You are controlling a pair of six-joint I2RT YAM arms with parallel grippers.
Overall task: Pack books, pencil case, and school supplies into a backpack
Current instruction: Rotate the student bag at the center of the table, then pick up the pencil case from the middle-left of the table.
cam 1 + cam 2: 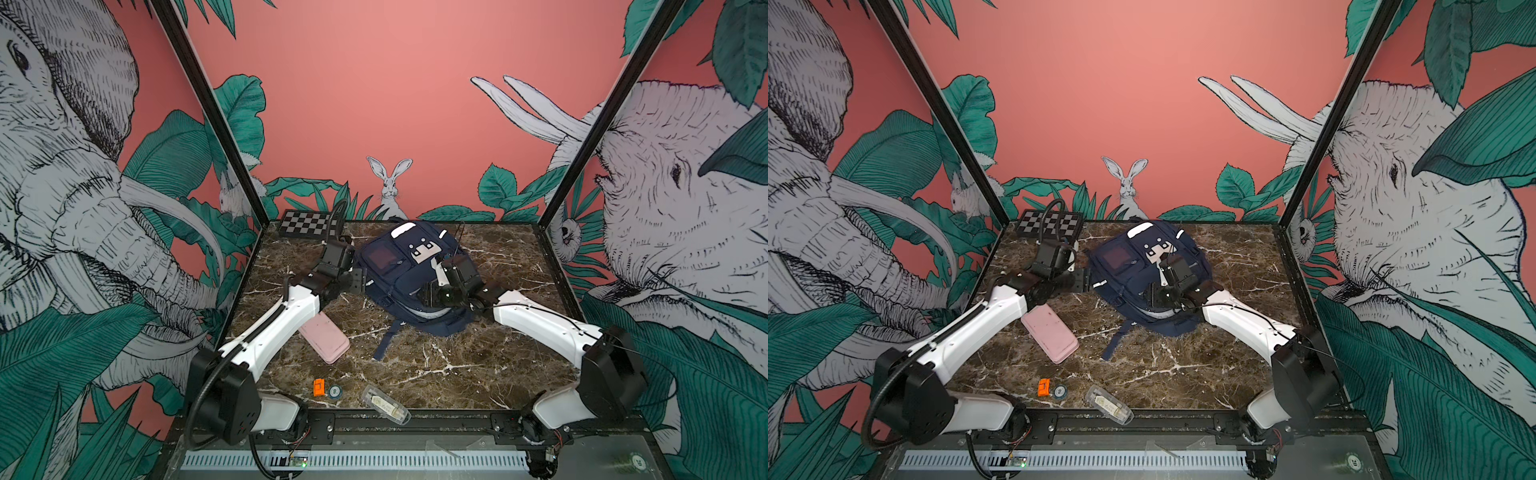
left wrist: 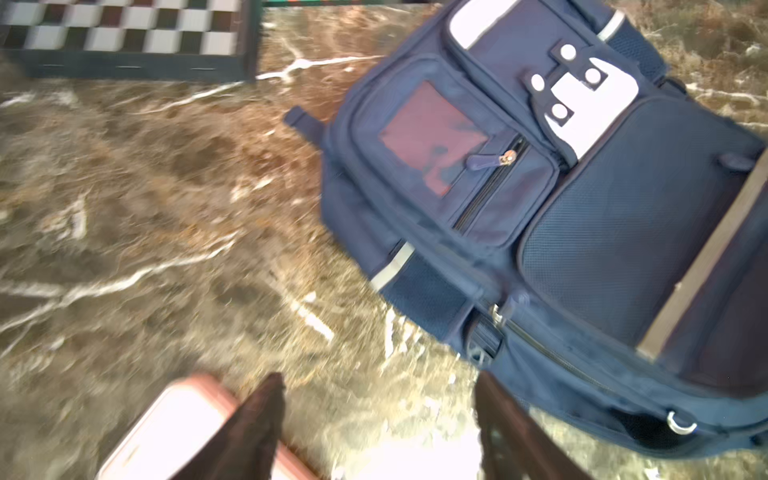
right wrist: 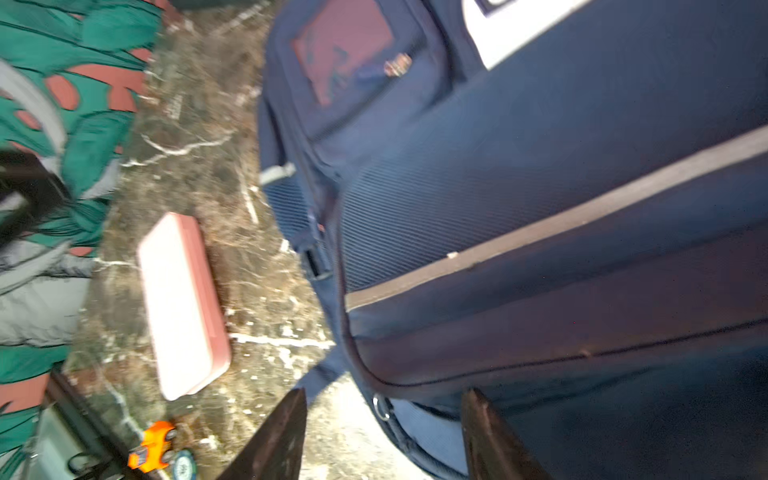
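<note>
On the left of the brown marble table (image 1: 457,365) lies a smooth pink pencil case (image 1: 326,338), long with round corners, and near it the left gripper (image 2: 380,378) hangs wide open over bare stone, holding nothing. The soft navy cloth backpack (image 1: 399,266), with shiny grey strips and a mesh pocket, lies flat in the middle. The right gripper (image 3: 384,392) hovers over its near edge, jaws spread apart, gripping nothing.

free: bare tabletop (image 1: 457,365) near front | blocked: backpack (image 1: 390,282) centre, pencil case (image 1: 328,338) left
</note>
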